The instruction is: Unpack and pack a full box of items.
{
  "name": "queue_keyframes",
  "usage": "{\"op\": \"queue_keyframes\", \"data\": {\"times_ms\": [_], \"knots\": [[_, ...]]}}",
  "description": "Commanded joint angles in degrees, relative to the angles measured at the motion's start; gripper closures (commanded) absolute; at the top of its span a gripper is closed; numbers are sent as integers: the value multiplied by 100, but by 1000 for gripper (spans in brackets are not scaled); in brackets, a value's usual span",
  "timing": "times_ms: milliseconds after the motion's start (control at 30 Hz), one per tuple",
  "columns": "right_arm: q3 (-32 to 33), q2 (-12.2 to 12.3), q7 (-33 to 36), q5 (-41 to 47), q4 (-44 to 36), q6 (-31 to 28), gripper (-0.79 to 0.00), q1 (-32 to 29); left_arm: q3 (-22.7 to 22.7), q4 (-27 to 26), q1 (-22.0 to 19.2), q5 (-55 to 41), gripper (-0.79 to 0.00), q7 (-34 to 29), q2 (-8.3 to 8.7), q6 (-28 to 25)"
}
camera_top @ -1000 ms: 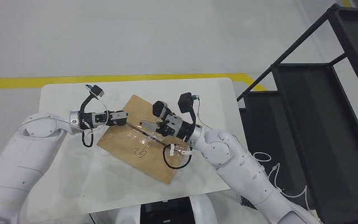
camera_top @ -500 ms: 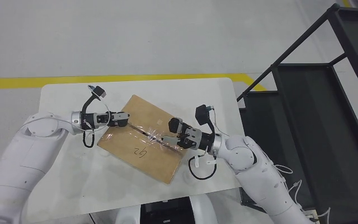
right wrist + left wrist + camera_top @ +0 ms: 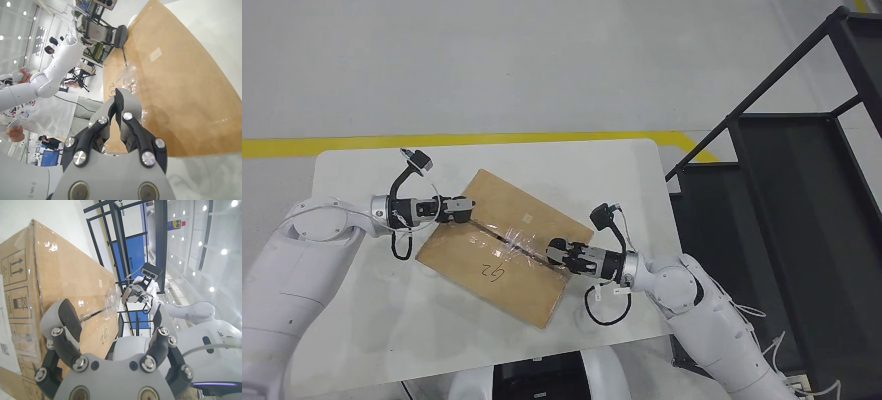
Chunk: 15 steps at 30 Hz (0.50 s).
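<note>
A closed cardboard box (image 3: 492,268) lies slantwise on the white table (image 3: 362,310), with clear tape (image 3: 512,238) crumpled along its top seam. My left gripper (image 3: 464,210) stands open at the box's left end, one pad (image 3: 69,317) against the top edge by the seam. My right gripper (image 3: 558,254) is shut, low over the seam near the box's right end. In the right wrist view its tips (image 3: 116,94) sit just short of the crumpled tape (image 3: 128,75); I cannot tell whether tape is pinched. The box (image 3: 170,85) stretches beyond them to the left gripper (image 3: 121,36).
A black metal shelving rack (image 3: 782,200) stands close to the table's right side. A yellow line (image 3: 442,143) runs across the floor behind the table. Bare table surface lies in front of and left of the box.
My right gripper has slid from the middle of the box top along the seam toward its right end and dropped lower. The left gripper and the box have stayed put.
</note>
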Motion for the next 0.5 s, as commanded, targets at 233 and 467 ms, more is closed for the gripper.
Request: {"op": "queue_keyframes", "data": {"times_ms": [233,467], "knots": [[-278,-18,-8,-235,69,249,0,162,-105,-14,45,36,-785,9,-11,3],[-718,-101,-209,-627,182,482,0,538,-204,-60,101,71,-785,12,-9,-3]]}}
